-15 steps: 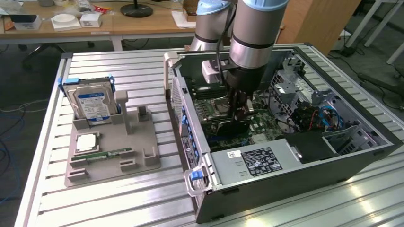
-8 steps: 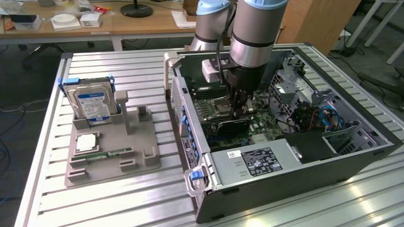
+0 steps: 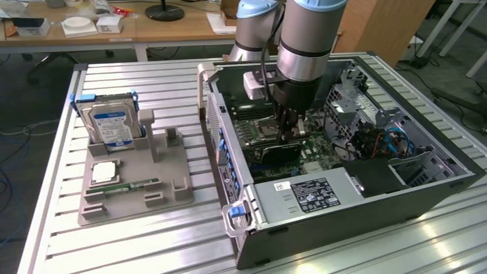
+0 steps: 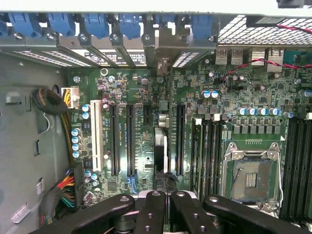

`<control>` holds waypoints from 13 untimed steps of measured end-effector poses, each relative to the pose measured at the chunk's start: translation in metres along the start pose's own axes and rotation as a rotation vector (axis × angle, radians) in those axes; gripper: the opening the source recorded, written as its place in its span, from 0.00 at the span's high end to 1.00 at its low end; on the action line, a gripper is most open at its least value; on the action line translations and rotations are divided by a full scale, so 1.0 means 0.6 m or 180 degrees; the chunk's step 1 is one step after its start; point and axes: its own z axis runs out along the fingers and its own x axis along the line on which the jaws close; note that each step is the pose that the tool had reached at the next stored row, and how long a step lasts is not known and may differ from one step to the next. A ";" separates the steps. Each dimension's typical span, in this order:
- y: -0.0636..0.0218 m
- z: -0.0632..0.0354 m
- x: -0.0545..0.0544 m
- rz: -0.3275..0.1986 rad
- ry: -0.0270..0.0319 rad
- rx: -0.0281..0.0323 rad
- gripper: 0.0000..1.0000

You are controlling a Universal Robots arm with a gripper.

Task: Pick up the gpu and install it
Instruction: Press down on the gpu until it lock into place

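Note:
The gpu point(image 3: 275, 153) stands on edge on the motherboard inside the open computer case point(image 3: 426, 188), its black cooler facing the exterior view's front. In the wrist view the gpu point(image 4: 161, 141) appears edge-on as a thin strip in line with the long black slots, running toward the rear brackets. My gripper point(image 3: 291, 137) reaches down into the case and sits right over the card's top edge. The gripper point(image 4: 165, 195) is shut, its black fingers point(image 4: 152, 207) pressed together. I cannot tell whether the card is pinched between them.
On the exterior view's left, a grey parts tray point(image 3: 137, 177) holds a silver hard drive point(image 3: 113, 123), a processor chip point(image 3: 104, 171) and a narrow memory stick point(image 3: 125, 185). Inside the case are the power supply point(image 3: 312, 194), an empty processor socket point(image 4: 253, 170), blue bracket latches point(image 4: 97, 24) and cable bundles point(image 4: 53, 105).

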 end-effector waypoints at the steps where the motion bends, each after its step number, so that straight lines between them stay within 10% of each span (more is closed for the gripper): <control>1: 0.000 0.000 0.000 0.0000 0.0000 0.0000 0.90; 13: 0.015 0.000 0.000 -0.0005 0.0003 -0.0026 0.90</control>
